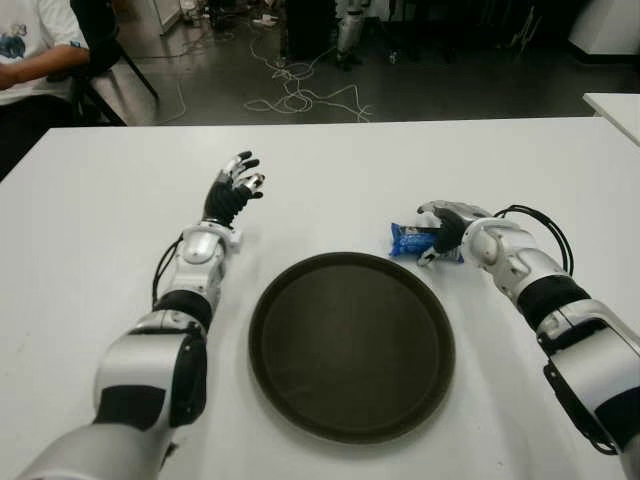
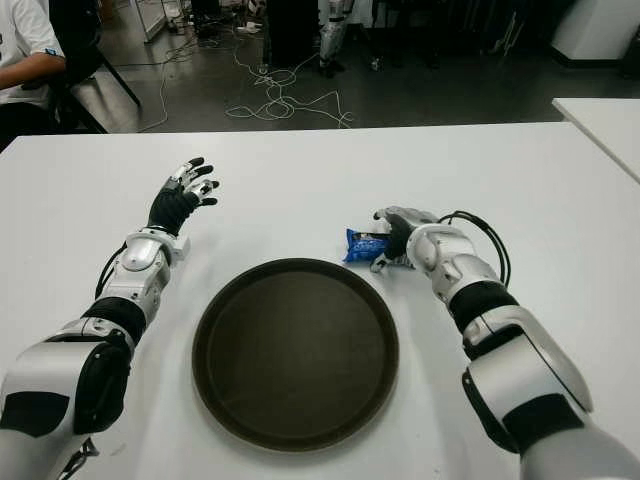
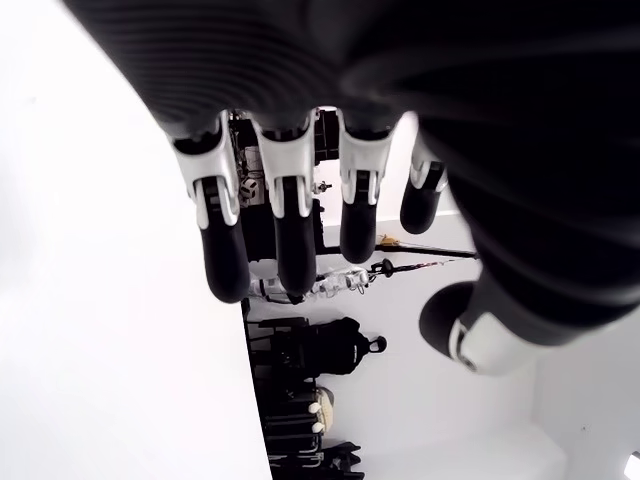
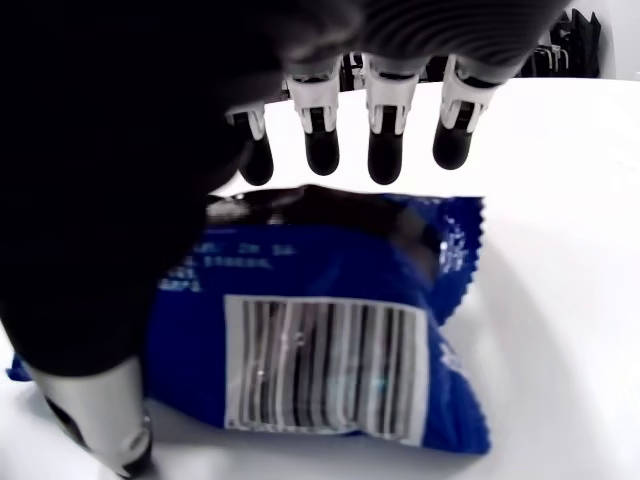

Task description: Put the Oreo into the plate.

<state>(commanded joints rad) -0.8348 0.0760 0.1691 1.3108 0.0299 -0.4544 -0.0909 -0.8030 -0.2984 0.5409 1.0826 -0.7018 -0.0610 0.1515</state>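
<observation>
A blue Oreo packet point(image 1: 408, 241) lies flat on the white table point(image 1: 330, 180), just past the far right rim of the round dark plate point(image 1: 350, 345). My right hand point(image 1: 434, 236) arches over the packet's right end. Up close, its fingertips point(image 4: 385, 160) hang over the packet's point(image 4: 330, 330) far edge and the thumb point(image 4: 100, 430) sits at the near side, without clamping it. My left hand point(image 1: 236, 184) shows left of the plate, fingers spread point(image 3: 290, 260) and holding nothing. The plate holds nothing.
A seated person point(image 1: 35, 50) is at the table's far left corner. Loose cables point(image 1: 300, 95) lie on the floor beyond the far edge. Another white table point(image 1: 615, 105) stands at the back right.
</observation>
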